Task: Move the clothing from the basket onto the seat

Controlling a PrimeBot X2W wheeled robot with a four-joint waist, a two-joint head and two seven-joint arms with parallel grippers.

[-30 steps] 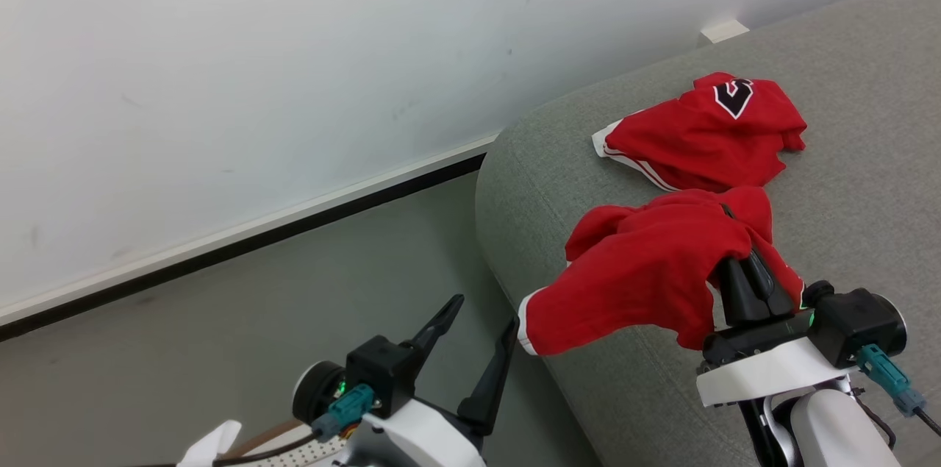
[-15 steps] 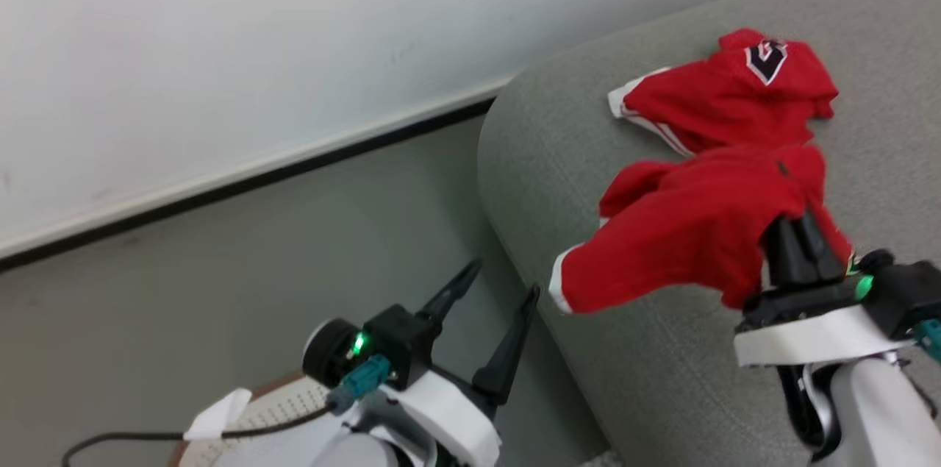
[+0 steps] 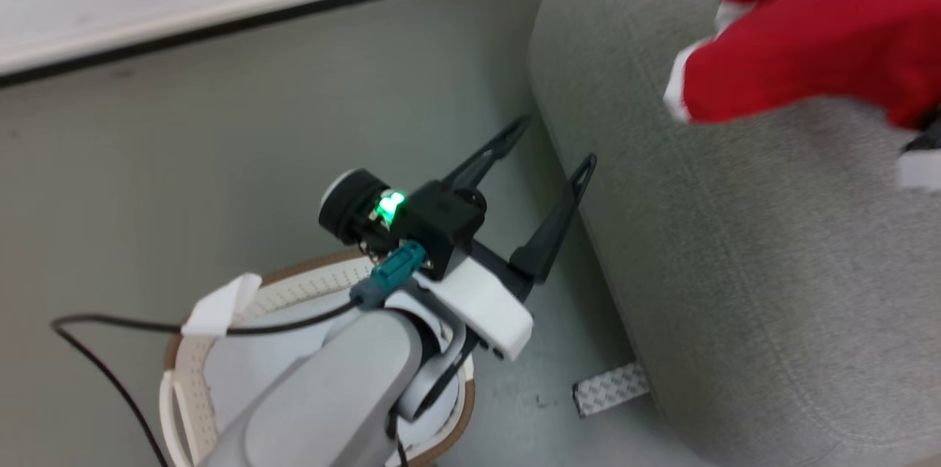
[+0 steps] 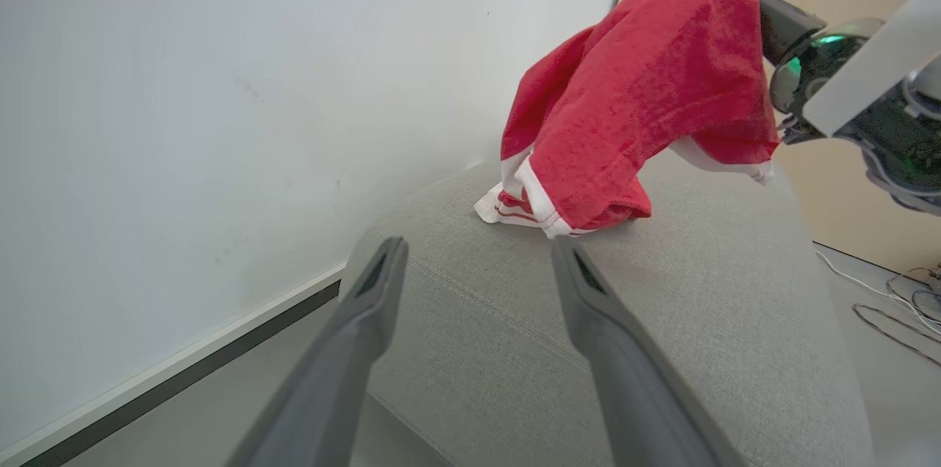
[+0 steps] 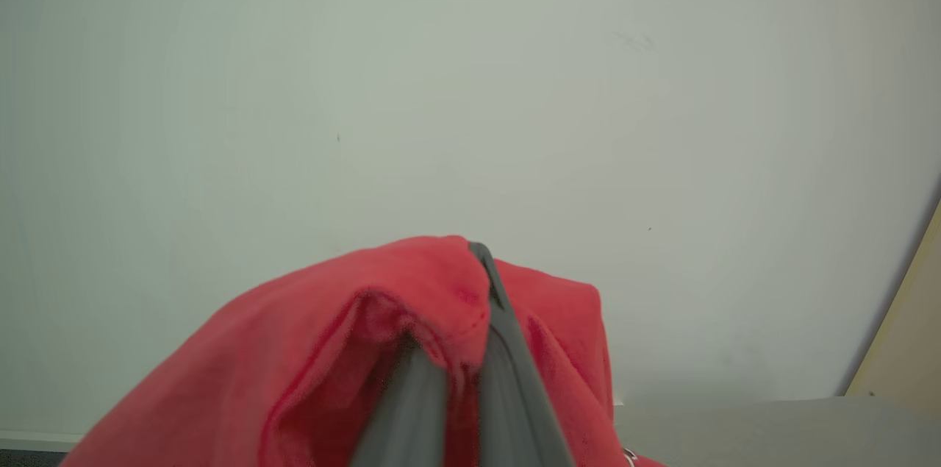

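One red garment (image 4: 647, 84) stays clenched in the right gripper (image 5: 478, 268) over the seat (image 3: 735, 246). The head view dips to the basket (image 3: 309, 289), the left gripper (image 3: 556, 139) is splayed and empty, and release looks due.

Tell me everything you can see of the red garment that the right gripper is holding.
The red garment is soft, fleecy-looking cloth, bright red with a white band along one hem. It hangs crumpled and draped over the shut right gripper, pinched near its top, above the grey seat. Its lowest hem hangs clear of the seat.
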